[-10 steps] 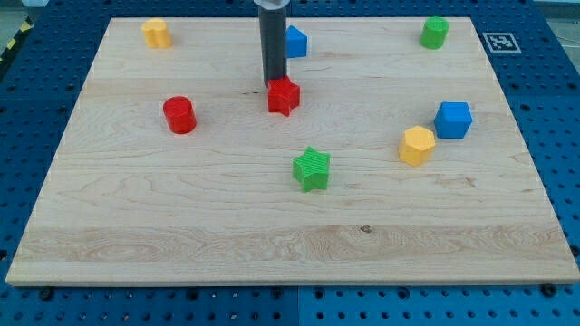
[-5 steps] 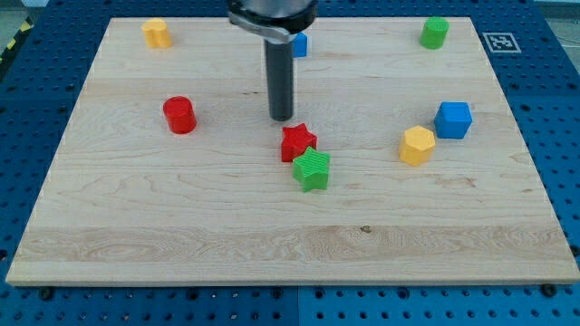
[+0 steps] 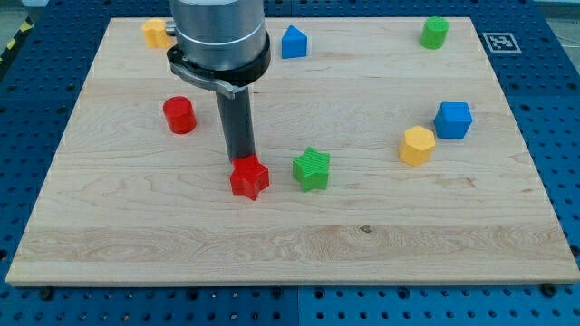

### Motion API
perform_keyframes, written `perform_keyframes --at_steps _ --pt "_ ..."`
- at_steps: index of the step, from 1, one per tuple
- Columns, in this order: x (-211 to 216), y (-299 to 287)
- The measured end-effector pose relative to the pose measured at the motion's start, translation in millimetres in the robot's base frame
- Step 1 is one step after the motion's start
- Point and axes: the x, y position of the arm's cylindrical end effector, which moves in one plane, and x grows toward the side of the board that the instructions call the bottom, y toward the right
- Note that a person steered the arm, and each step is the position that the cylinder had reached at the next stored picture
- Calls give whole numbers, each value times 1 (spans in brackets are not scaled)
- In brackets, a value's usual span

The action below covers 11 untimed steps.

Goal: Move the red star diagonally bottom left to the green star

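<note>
The red star (image 3: 249, 177) lies on the wooden board (image 3: 290, 235), just left of and slightly below the green star (image 3: 312, 169), with a small gap between them. My tip (image 3: 241, 159) touches the red star's upper edge from the view's top. The dark rod rises from there to the grey arm body near the view's top.
A red cylinder (image 3: 179, 115) stands left of the rod. A yellow block (image 3: 155, 33) is partly hidden behind the arm at top left. A blue block (image 3: 294, 42) and a green cylinder (image 3: 435, 33) sit at the top. A yellow block (image 3: 417, 145) and a blue cube (image 3: 453, 119) sit at right.
The red star has moved from the upper middle down to the green star, then left and down past it. My tip moved down and to the left behind it.
</note>
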Motion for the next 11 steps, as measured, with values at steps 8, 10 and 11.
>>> perform_keyframes --at_steps 8,10,11 --pt "68 29" --pt "97 48" --pt "98 9"
